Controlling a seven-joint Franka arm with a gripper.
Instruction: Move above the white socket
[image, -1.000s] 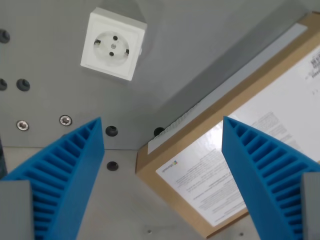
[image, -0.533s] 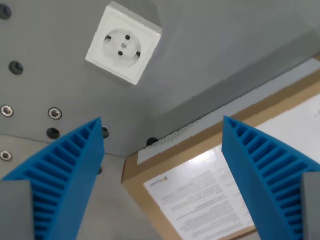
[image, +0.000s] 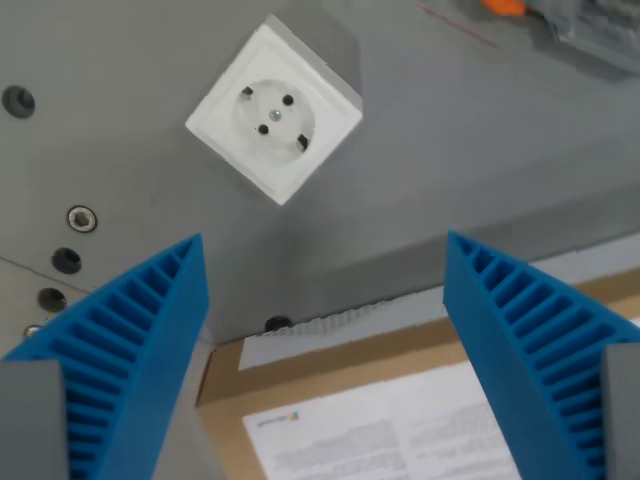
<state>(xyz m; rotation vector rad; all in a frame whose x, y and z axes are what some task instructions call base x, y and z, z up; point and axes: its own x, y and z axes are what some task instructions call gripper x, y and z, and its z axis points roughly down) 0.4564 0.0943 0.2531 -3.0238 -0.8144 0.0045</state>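
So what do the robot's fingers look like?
The hand has two bright blue fingers, shaped like wedges that narrow to a tip. Their inner sides are ribbed with rows of ridges. At the bottom corners each one joins a plain grey block. No cables or markings show.

Glossy white plastic socket, matt grey, perhaps metal, plate, brown cardboard box.

Bare surface around white socket

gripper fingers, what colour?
Blue, ribbed fingers; clearest in the wrist view, the only view.
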